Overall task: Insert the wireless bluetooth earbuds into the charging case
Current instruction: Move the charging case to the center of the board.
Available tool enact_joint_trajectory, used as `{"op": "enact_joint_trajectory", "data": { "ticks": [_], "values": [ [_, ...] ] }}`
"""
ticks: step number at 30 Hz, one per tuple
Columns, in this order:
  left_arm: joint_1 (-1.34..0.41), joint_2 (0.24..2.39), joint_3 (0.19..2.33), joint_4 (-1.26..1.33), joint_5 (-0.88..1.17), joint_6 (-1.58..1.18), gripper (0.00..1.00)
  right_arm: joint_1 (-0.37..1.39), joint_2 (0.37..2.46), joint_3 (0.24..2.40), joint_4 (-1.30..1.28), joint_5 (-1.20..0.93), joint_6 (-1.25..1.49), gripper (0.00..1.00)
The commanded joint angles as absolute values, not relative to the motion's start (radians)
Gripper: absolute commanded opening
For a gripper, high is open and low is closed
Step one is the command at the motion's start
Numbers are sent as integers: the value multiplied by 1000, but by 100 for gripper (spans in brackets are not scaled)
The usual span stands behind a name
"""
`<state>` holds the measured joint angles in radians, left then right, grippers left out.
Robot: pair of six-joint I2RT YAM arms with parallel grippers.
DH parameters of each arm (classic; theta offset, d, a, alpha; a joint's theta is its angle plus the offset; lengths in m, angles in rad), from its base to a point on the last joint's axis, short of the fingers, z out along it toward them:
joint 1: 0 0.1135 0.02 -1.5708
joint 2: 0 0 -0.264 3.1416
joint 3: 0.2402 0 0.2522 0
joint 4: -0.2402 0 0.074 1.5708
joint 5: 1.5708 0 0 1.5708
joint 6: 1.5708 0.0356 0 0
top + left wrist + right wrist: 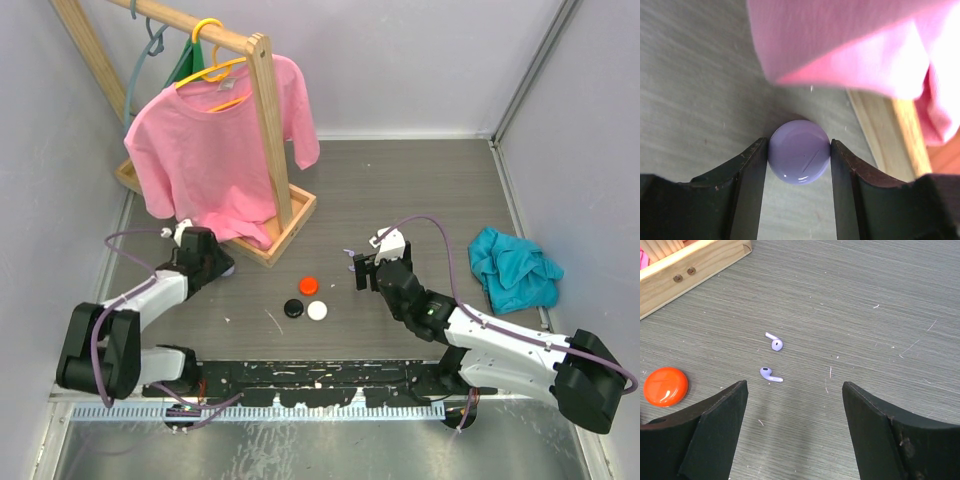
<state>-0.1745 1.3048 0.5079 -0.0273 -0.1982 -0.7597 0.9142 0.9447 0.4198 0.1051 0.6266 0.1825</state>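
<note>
Black fingers of the left gripper are clamping the purple case, probably to steady it, while the right gripper is hovering, jaws apart, over two earbuds.

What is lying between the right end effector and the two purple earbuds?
Nothing: in the right wrist view only bare grey tabletop separates the open right end effector from the two purple earbuds, which lie ahead of it, untouched.
</note>
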Motion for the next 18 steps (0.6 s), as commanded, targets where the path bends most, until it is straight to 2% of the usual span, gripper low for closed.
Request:
{"op": "enact_joint_trajectory", "data": {
  "ticks": [1,8,18],
  "values": [
    [-175,1189,482,-208,-48,-752,38,914,928,438,146,634,181,82],
    [-260,1054,433,-292,8,-805,43,914,934,438,150,634,181,82],
    [-409,1053,397,-297,-2,-897,52,914,955,443,153,629,183,82]
  ]
}}
